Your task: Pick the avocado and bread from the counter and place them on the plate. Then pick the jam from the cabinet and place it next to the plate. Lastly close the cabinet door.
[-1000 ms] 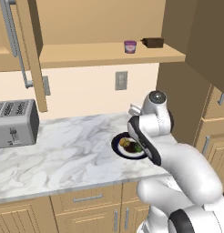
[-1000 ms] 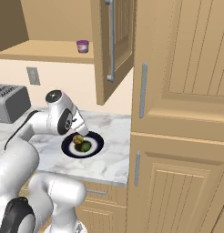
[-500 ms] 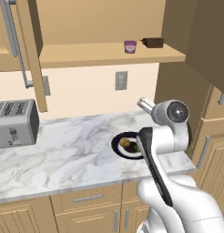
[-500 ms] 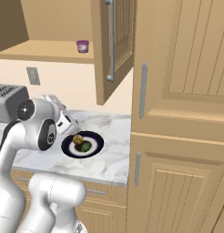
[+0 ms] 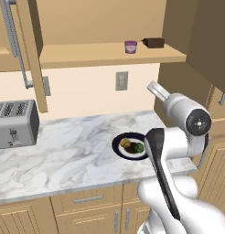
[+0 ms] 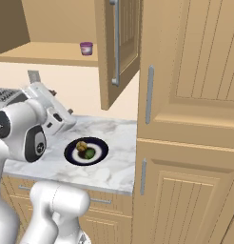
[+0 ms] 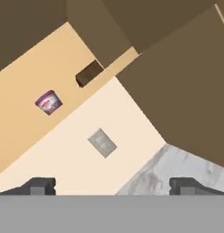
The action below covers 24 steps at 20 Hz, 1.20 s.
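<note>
On the white marble counter [image 5: 73,146] the navy plate [image 5: 118,147] holds the tan bread [image 5: 125,144] and the dark green avocado [image 5: 139,147], side by side; both also sit on the plate [image 6: 101,151] in the right base view. The purple-pink jam [image 5: 131,46] stands on the shelf of the open cabinet [image 5: 100,55]. My gripper [image 6: 62,101] is raised above the counter, left of the plate, open and empty. In the hand view the fingertips [image 7: 41,185] stand wide apart, and the jam [image 7: 49,101] lies far ahead, up and to the left.
A dark brown box [image 5: 153,43] sits on the shelf right of the jam. A silver toaster [image 5: 13,123] stands at the counter's left. Open cabinet doors [image 6: 116,47] with bar handles hang out over the counter. A wall outlet [image 5: 121,80] is below the shelf.
The arm has swung up and away from the plate, and the hand now tilts up toward the wall and cabinet shelf. The jaws stay open.
</note>
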Available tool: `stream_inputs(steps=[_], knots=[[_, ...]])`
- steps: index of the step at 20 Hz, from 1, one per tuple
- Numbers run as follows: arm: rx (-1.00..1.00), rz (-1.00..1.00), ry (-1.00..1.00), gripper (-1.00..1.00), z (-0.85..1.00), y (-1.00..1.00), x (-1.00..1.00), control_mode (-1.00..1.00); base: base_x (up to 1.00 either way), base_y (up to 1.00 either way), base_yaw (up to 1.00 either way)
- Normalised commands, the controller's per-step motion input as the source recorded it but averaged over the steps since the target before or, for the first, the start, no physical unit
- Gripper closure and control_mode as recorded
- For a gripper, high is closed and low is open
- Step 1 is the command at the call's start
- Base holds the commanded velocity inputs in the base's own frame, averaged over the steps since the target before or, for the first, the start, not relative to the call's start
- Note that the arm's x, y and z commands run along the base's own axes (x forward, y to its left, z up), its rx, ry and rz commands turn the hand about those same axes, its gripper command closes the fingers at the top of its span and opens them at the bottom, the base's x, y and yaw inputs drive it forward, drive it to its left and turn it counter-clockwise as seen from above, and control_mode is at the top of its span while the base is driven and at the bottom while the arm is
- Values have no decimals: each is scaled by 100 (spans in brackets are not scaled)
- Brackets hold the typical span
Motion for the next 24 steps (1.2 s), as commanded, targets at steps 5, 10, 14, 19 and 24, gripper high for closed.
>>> stream_inputs(steps=[5, 10, 14, 19, 24], knots=[[-1, 0, -20, -100, 88, 0, -46, -100, 0, 0, 0], [-13, 0, -3, -100, 53, 13, -16, -100, 0, 0, 0], [-36, 0, 16, -100, 2, 41, 0, -100, 0, 0, 0], [-35, 0, 22, -100, 0, 41, 6, -100, 0, 0, 0], [0, 0, 0, -100, 0, 0, 0, -100, 0, 0, 0]])
